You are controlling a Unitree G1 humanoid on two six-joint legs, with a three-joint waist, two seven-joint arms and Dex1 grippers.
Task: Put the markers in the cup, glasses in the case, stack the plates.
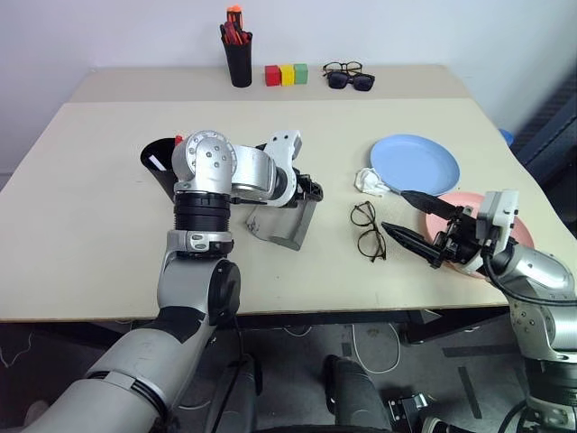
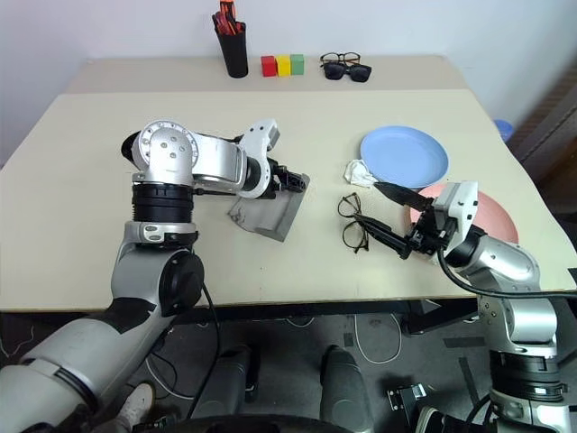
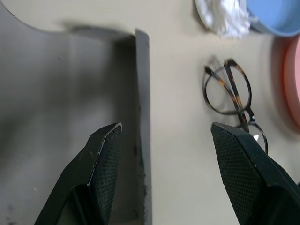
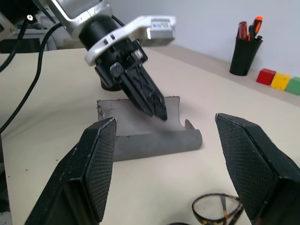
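I count two plates: the light blue plate [image 1: 416,163] at my right and the salmon pink plate [image 2: 491,215] nearer me, partly behind my right arm. One pair of wire-frame glasses [image 1: 368,230] lies folded on the table [image 1: 90,234] between the grey case [image 1: 287,224] and the pink plate. One case, lying open. One black cup [image 1: 158,162] sits behind my left arm, a bit of red and white showing at its rim; I cannot tell the markers apart there.

Along the far edge stand a pen holder [image 1: 239,59] with red and orange pens, three blocks [image 1: 287,75] in red, yellow and green, and dark sunglasses [image 1: 351,80]. A crumpled white tissue [image 1: 370,182] touches the blue plate.

My left gripper [image 4: 152,101] hangs spread over the case, empty. My right gripper [image 1: 407,219] is spread wide beside the glasses, empty.
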